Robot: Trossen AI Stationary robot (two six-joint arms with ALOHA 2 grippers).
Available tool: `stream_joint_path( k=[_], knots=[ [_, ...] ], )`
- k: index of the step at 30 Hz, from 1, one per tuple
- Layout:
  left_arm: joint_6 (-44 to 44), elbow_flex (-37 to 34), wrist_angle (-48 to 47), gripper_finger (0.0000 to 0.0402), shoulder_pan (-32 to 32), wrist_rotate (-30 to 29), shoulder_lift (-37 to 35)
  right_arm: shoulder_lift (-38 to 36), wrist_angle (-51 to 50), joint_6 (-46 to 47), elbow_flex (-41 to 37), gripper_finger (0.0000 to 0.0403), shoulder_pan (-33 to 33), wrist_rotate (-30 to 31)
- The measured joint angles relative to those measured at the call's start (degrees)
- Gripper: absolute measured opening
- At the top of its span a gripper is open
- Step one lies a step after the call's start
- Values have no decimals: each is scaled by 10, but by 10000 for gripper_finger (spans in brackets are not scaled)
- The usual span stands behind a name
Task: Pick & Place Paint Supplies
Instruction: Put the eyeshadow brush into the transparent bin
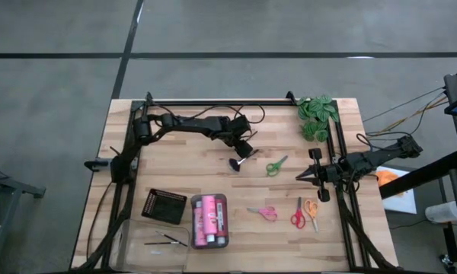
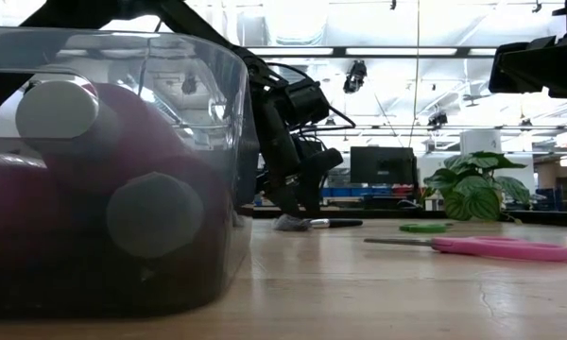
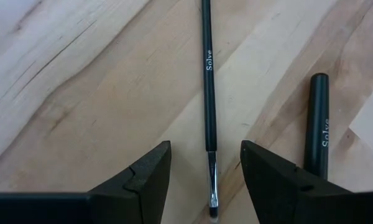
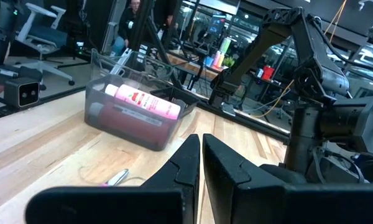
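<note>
My left gripper [image 3: 205, 152] hangs open just above the table's middle [image 1: 245, 149]. Its fingers stand on either side of the bristle end of a thin dark brush [image 3: 208, 93], which lies flat on the wood. The fluffy black-tipped brush [image 1: 234, 164] lies flat beside it, and its dark handle [image 3: 317, 124] shows in the left wrist view. Green scissors [image 1: 276, 165] lie to the right. Pink [image 1: 263, 213], red [image 1: 297, 216] and orange scissors [image 1: 312, 211] lie nearer the front. Pink paint bottles [image 1: 209, 221] lie in a clear tray. My right gripper [image 4: 201, 155] waits shut at the right [image 1: 305, 176].
A black tray [image 1: 164, 205] sits left of the clear tray [image 1: 224, 199] with the bottles. Another clear tray [image 1: 129, 236] at the front left holds thin brushes [image 1: 166, 241]. A leafy green plant [image 1: 317, 116] stands at the far right. Bare wood lies around the left gripper.
</note>
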Motion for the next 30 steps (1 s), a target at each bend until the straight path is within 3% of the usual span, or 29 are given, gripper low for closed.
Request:
stream_joint_path(
  k=[5,13,18,30],
  knots=[
    [0,0,-2,179,0,0,1,0,0,0,0,15,0,0],
    [0,-1,-7,59,0,-1,2,0,0,0,0,15,0,0],
    [0,0,-14,9,0,-7,2,0,0,0,0,15,0,0],
    [5,0,-51,6,-2,-7,-2,0,0,0,0,15,0,0]
  ],
)
